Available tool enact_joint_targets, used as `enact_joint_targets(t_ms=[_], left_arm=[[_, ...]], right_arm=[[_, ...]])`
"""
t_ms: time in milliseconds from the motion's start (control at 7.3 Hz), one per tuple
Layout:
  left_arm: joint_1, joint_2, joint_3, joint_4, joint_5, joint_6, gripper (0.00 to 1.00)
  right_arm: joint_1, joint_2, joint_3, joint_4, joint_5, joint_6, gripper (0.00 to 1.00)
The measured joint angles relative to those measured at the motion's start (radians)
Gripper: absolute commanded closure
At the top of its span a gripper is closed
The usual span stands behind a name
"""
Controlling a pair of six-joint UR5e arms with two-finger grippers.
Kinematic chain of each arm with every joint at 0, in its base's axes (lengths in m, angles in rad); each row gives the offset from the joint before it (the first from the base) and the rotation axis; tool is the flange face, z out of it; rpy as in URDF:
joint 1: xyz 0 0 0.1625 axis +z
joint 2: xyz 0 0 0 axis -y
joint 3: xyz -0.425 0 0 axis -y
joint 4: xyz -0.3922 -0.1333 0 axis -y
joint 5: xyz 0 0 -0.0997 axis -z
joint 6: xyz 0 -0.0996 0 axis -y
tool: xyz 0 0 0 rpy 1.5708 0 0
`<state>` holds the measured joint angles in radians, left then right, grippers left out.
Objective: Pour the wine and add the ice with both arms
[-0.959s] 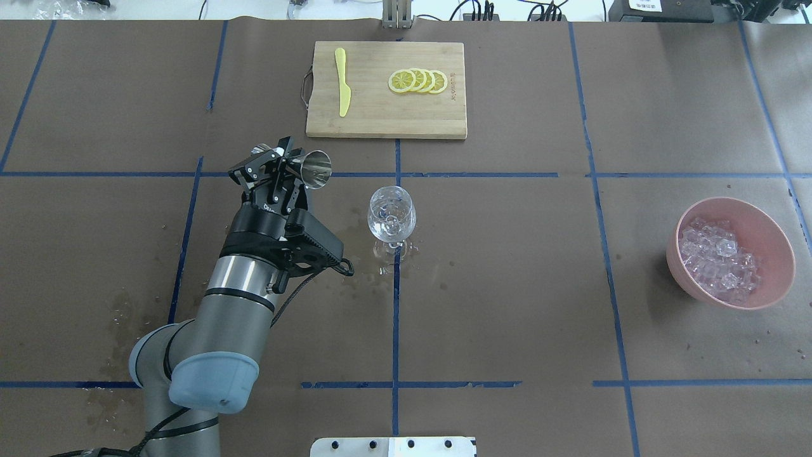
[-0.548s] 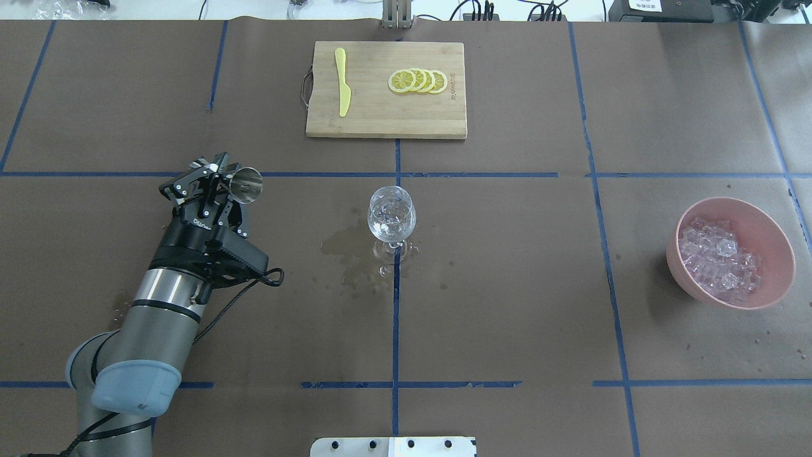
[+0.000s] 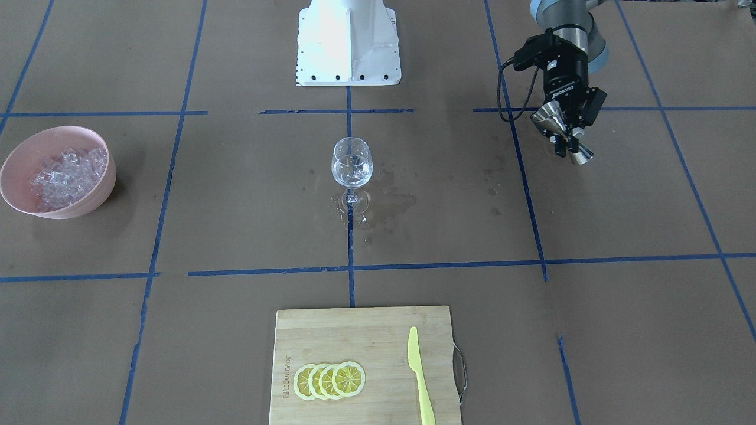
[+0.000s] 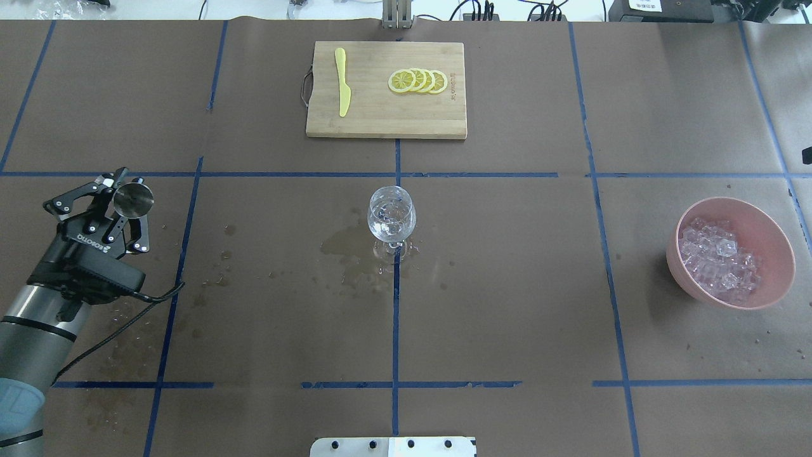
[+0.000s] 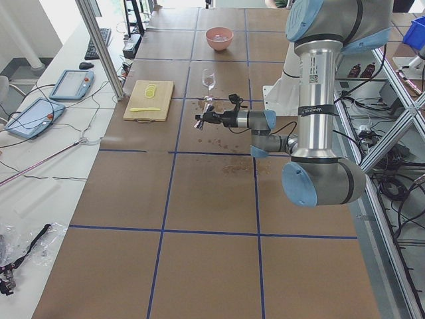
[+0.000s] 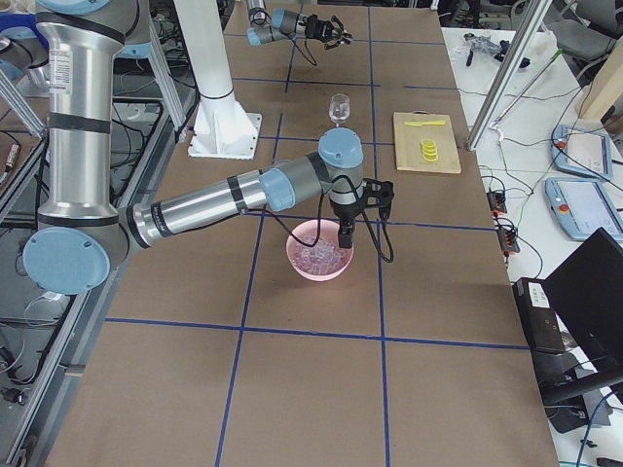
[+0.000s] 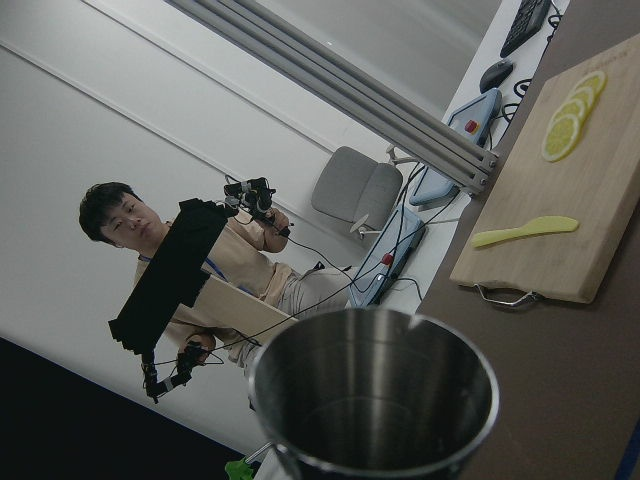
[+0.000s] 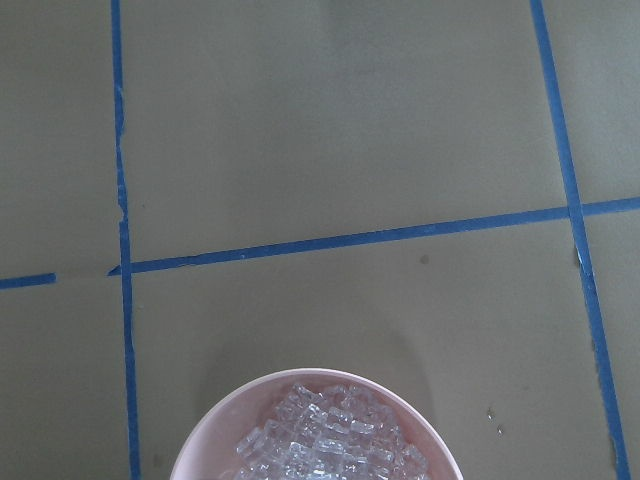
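The wine (image 4: pixel 391 223) is a little clear liquid in the bowl of a wine glass (image 3: pixel 352 152), which stands upright in the middle of the tabletop (image 4: pixel 507 317), on a blue tape line. Wet stains (image 4: pixel 346 251) lie around its foot, mostly on the left side. The ice (image 4: pixel 717 260) is a heap of clear cubes in a pink bowl (image 4: pixel 771 241), well apart on the right.

The left arm (image 4: pixel 38 324) is far to the left of the glass. Its jaws pinch a metal jigger (image 4: pixel 132 200) at the waist and hold it tilted above the tabletop. The right arm (image 6: pixel 224 199) reaches over the pink bowl; its jaws are wide open and empty.

On the far side lies a wooden cutting board (image 4: pixel 380 117) with lemon slices (image 4: pixel 419 81) and a yellow knife (image 4: pixel 343 82).
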<state>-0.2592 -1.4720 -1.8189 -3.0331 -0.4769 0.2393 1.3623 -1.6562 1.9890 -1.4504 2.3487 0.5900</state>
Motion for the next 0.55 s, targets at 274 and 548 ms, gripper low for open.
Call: enact_joint_targets(t_ms=[274, 548], left_arm=[[0.0, 0.03, 0.008, -0.083, -0.027, -0.199, 1.0], [-0.001, 0.059, 0.009, -0.096, -0.082, -0.457, 1.0]], right_arm=[[-0.032, -0.002, -0.02, 0.037, -0.037, 0.001, 0.0], [-0.096, -0.005, -0.024, 0.061, -0.078, 0.036, 0.0]])
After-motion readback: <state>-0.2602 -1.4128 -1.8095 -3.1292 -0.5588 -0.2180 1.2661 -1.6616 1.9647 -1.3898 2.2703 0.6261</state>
